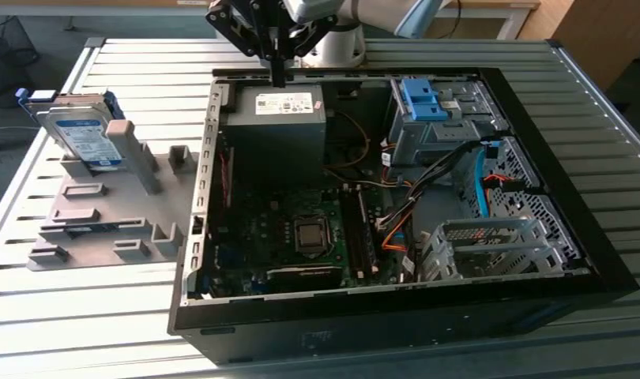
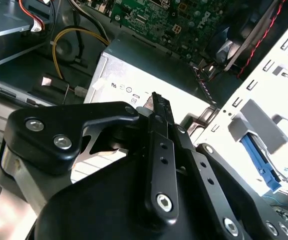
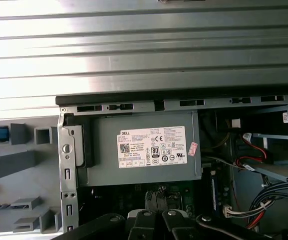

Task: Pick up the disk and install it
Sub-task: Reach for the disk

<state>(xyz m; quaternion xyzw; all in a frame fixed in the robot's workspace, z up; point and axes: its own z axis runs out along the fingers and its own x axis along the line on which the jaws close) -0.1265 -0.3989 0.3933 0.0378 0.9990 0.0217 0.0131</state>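
So right now my pincer (image 1: 279, 77) hangs over the back edge of the computer case (image 1: 615, 276), right above the grey power box (image 1: 278, 130) with the white sticker. It's pinched narrow, tips together, with nothing in it. In the second wrist view you can see the two bars meeting at the tip (image 2: 154, 97), with that same power box (image 2: 148, 90) underneath.

The disk (image 1: 83, 134) isn't picked up yet. It's outside the case, well off to the exterior view's left of it, leaning tilted on a grey rack (image 1: 88, 213) with its label facing up and the blue frame around it.

As I read it, the step in hand is the pickup, and I'm nowhere near it. To do it well I'd want to be wide open before I get close to the rack, not on the way in. I'd also match my wrist to the disk's tilt, since it isn't lying flat. Grab it by the blue frame's long sides rather than the label face. The rack's upright posts sit just beside the disk, so come in clear of them.
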